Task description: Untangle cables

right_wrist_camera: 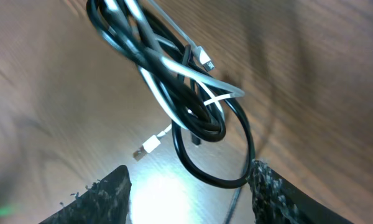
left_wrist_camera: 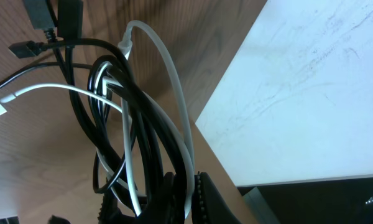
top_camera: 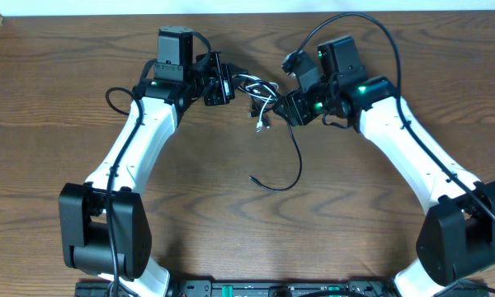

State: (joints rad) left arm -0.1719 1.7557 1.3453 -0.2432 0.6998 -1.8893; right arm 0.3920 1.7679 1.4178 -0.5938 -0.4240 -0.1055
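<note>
The black and white cables (top_camera: pixel 260 92) hang as one tangled bunch between my two grippers at the back middle of the table. My left gripper (top_camera: pixel 233 85) is shut on the bunch. In the left wrist view its fingers (left_wrist_camera: pixel 205 199) pinch black strands (left_wrist_camera: pixel 143 112) and the white cable (left_wrist_camera: pixel 174 81) together. My right gripper (top_camera: pixel 282 106) stands open just right of the tangle. In the right wrist view a loop of black cable (right_wrist_camera: pixel 205 177) hangs between its fingers (right_wrist_camera: pixel 273 193), close to the right one. A white plug (right_wrist_camera: pixel 150 145) dangles below the knot. The black cable's tail (top_camera: pixel 295 161) trails toward the front.
The wooden table (top_camera: pixel 66 99) ends at a white surface (left_wrist_camera: pixel 298 93) just behind the grippers. A thick black robot wire (top_camera: pixel 346 21) arches over the right arm. Both arm bases (top_camera: pixel 103 231) stand at the front corners.
</note>
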